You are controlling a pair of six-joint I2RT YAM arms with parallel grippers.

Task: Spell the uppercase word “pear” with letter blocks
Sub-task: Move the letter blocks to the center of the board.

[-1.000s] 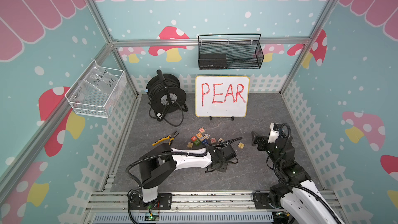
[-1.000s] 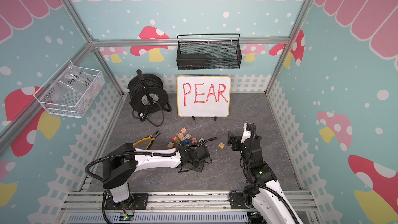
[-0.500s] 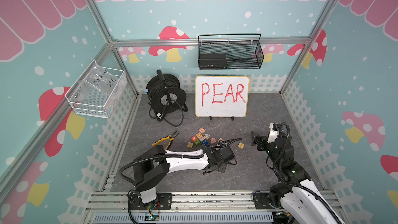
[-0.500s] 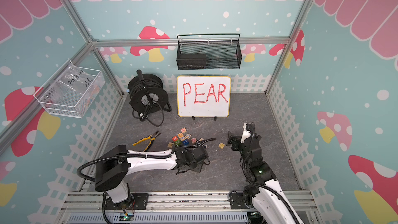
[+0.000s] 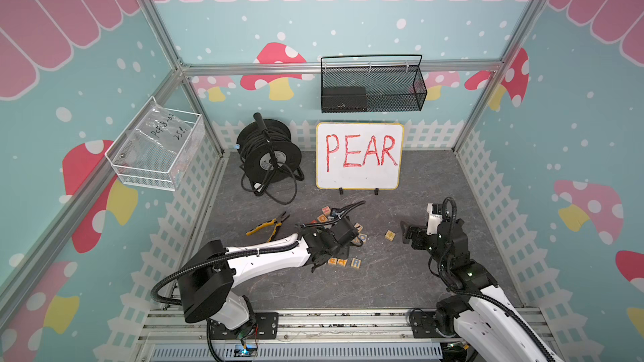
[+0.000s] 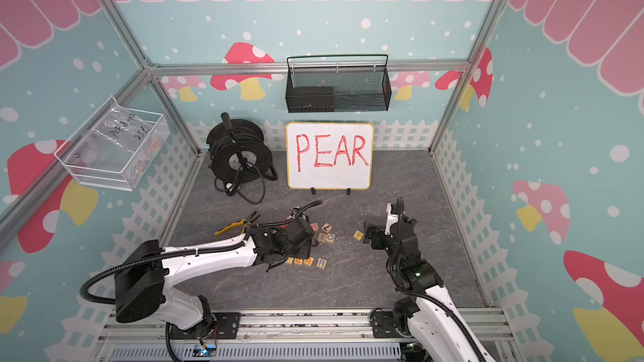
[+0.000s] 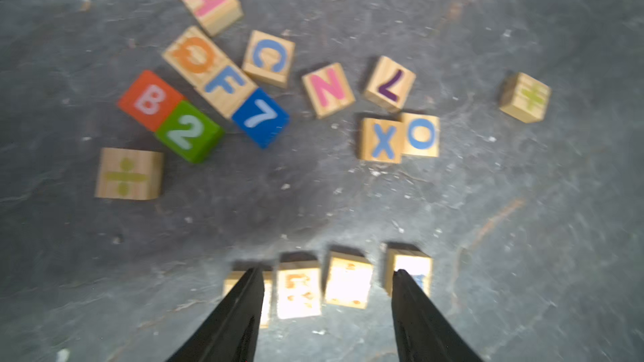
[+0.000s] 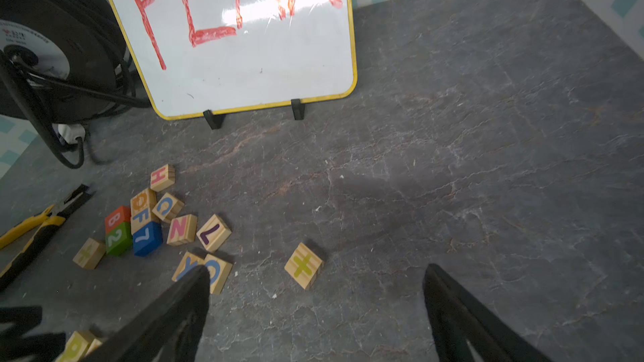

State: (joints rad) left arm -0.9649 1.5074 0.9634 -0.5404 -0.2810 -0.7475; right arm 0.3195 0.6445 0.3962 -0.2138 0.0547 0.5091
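Four letter blocks lie in a row on the grey floor in front of the loose pile. In the left wrist view glare washes out the faces of the E and A blocks. The blue R ends the row on the right. The yellow P sits at the left end, half behind a finger in the left wrist view. My left gripper hovers open over the row, holding nothing. My right gripper is open and empty, apart to the right.
A loose pile of other blocks lies behind the row, and a plus block lies alone near my right gripper. The PEAR whiteboard, a cable reel and yellow pliers stand further back and left.
My left gripper has opened and drawn back a little to the left, uncovering the row of blocks. The right arm has barely moved.
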